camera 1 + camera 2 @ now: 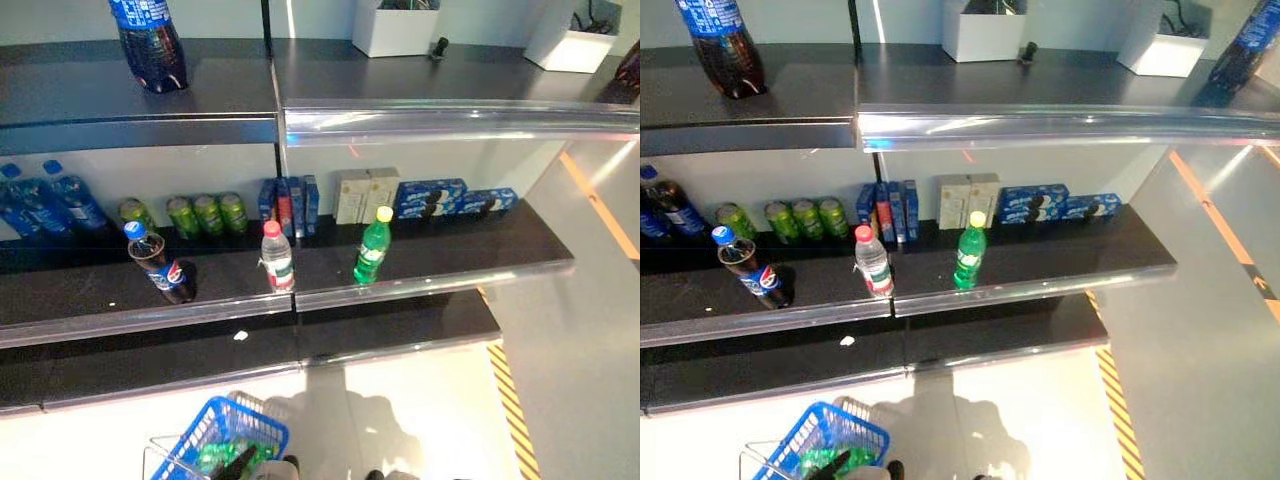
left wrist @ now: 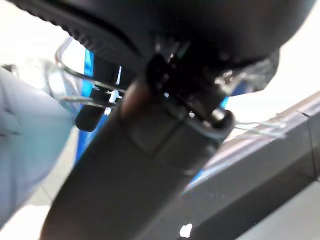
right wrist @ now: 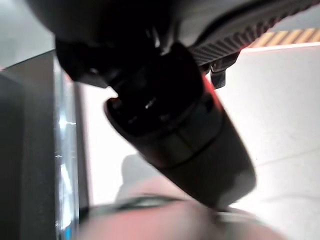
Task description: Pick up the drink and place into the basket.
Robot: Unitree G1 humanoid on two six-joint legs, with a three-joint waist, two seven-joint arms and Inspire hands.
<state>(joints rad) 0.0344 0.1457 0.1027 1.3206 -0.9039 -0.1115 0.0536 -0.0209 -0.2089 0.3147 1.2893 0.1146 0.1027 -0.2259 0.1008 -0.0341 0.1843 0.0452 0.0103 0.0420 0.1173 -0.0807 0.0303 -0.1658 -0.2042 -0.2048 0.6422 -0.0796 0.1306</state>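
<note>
From the head, three drinks stand upright on the middle shelf: cola bottle (image 1: 160, 265) left, clear bottle (image 1: 277, 257), green bottle (image 1: 372, 246) right. The blue basket (image 1: 205, 432) sits near, below. A careless reach could tip one. Left wrist: left hand (image 2: 150, 145) by the basket wire, fingers hidden. Right wrist: right hand (image 3: 170, 115), can't tell.

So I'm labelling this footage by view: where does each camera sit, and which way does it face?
Left eye view: on the head, looking down at the shelf with the green bottle, and the blue basket below; left hand visible at the basket.
Right eye view: beside it, same scene, slightly shifted.
Left wrist view: on the left arm, along the left hand, with the basket's wire and blue wall behind.
Right wrist view: on the right arm; the right hand over pale floor beside the shelf edge.
Both eye views share the shelf, bottles and basket.
</note>
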